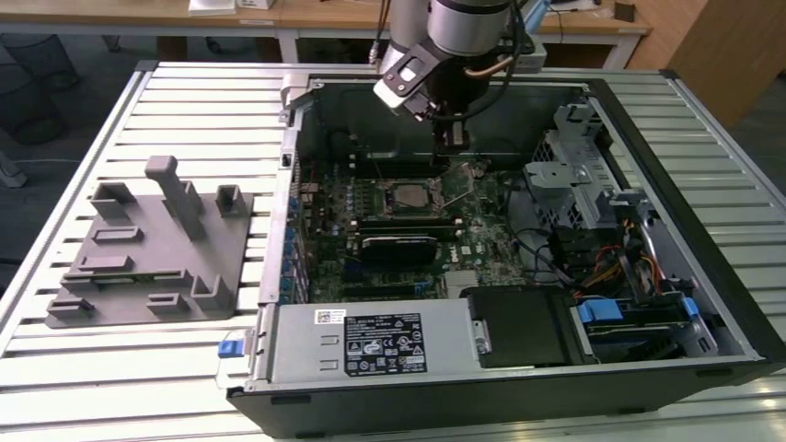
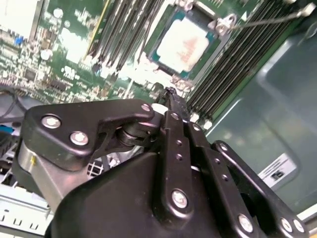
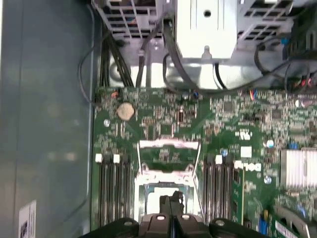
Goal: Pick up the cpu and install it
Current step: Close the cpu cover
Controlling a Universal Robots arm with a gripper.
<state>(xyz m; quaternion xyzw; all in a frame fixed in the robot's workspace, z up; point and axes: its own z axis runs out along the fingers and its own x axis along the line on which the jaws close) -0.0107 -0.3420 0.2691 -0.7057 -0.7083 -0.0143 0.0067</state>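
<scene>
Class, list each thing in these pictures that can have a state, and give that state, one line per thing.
computer case: open, side panel off, lying flat on the table.
cpu: lying in the socket, not gripped.
socket frame: swung open.
socket lever: released, standing up.
gripper: jaws shut, holding nothing, close over the socket.

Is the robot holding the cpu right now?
No, in the second wrist view the cpu lies in its socket on the board, apart from the tool.
</scene>
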